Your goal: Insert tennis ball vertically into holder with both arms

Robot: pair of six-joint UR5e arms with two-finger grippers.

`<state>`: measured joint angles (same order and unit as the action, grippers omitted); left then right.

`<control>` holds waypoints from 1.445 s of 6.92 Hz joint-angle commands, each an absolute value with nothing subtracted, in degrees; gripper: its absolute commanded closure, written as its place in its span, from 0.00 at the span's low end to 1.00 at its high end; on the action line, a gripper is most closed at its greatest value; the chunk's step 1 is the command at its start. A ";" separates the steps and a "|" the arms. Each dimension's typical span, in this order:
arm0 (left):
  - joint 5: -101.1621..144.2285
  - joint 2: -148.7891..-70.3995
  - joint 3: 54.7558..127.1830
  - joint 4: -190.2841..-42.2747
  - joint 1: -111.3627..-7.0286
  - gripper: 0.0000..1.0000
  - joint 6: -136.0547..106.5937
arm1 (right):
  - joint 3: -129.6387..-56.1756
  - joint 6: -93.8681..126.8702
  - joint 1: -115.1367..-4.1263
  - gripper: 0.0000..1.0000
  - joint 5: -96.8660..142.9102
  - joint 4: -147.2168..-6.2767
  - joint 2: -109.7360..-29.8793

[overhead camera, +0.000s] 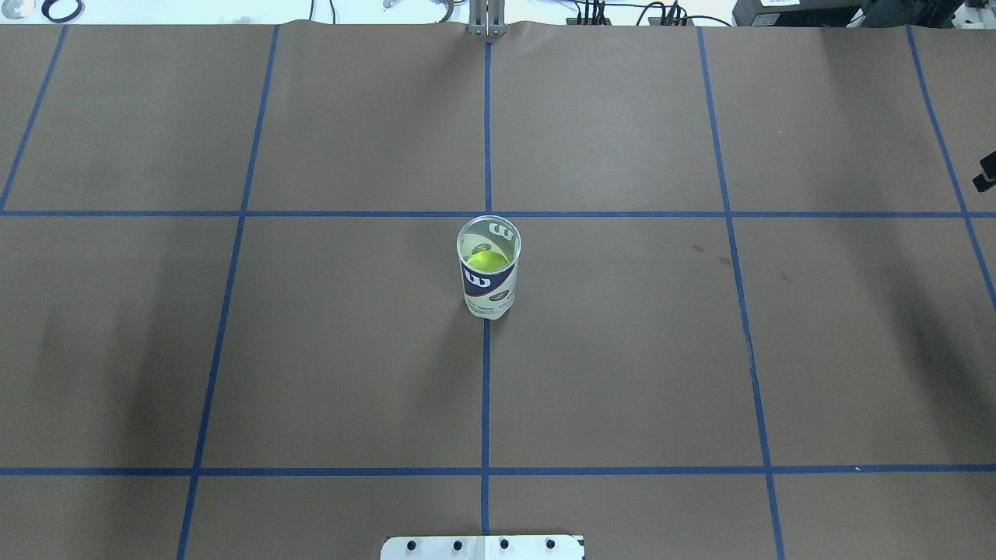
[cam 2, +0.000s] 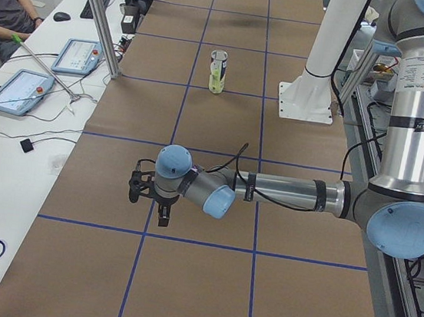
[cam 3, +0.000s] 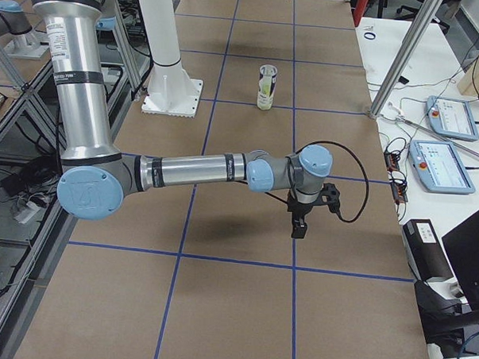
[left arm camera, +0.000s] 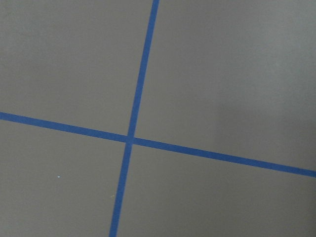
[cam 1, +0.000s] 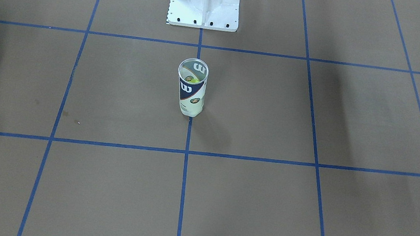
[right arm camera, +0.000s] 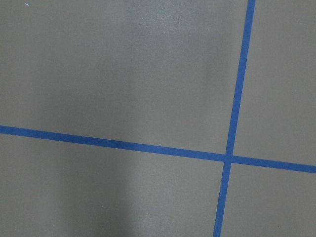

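Blue tape grid (overhead camera: pixel 485 389) on brown tbl (overhead camera: pixel 622 350), 2 tablets (cam 2: pixel 81 56) (cam 2: pixel 17 90) on desk (cam 2: pixel 9 172).

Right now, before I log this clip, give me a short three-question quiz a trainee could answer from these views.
1. True or false: the tube lies on its side.
2. Pick one: the tennis ball is A) inside the tube, B) lying beside it, C) balanced on its rim.
3. Fill in: the tube stands on a ___ tape line.
Key: 1 false; 2 A; 3 blue.
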<state>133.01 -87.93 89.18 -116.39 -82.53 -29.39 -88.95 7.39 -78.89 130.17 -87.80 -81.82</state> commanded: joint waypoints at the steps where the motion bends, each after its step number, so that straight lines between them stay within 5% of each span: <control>1: 127.54 -88.15 88.51 -113.84 -82.53 0.01 -22.10 | -88.68 7.38 -78.93 0.00 130.34 -87.80 -81.83; 6: 138.95 -88.86 95.85 -95.67 -84.02 0.01 -17.40 | -87.89 6.68 -78.93 0.01 131.74 -87.80 -82.09; 10: 136.49 -88.06 96.77 -94.74 -84.11 0.01 -16.96 | -87.19 5.45 -79.10 0.00 132.45 -87.80 -82.18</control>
